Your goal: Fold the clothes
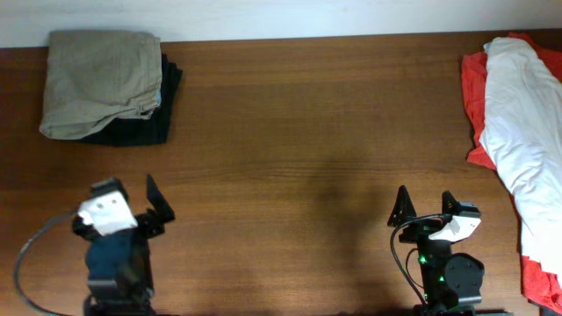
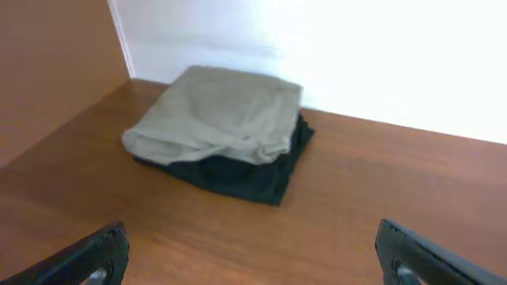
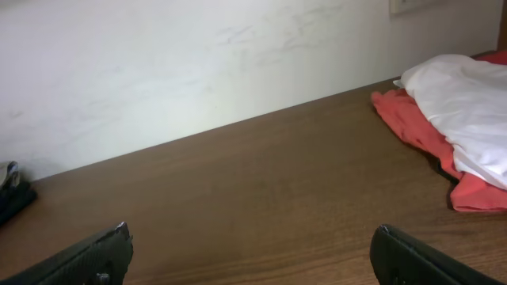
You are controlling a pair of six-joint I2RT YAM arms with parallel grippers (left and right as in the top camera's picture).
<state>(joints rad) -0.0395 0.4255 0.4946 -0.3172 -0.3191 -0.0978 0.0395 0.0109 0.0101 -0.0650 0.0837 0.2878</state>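
Note:
The pale khaki trousers (image 1: 101, 81) lie folded in a compact stack at the far left corner of the table, on top of a black garment (image 1: 156, 118). In the left wrist view the trousers (image 2: 218, 111) sit ahead and slightly left, with the black garment (image 2: 253, 176) showing under their near edge. My left gripper (image 1: 132, 200) (image 2: 253, 257) is open and empty, near the front edge, well short of the stack. My right gripper (image 1: 424, 209) (image 3: 252, 257) is open and empty at the front right.
A white garment (image 1: 520, 123) lies over a red garment (image 1: 474, 88) along the table's right edge; both show in the right wrist view, white (image 3: 467, 103) and red (image 3: 412, 119). A white wall borders the far edge. Bare wood table (image 1: 299, 132) lies between.

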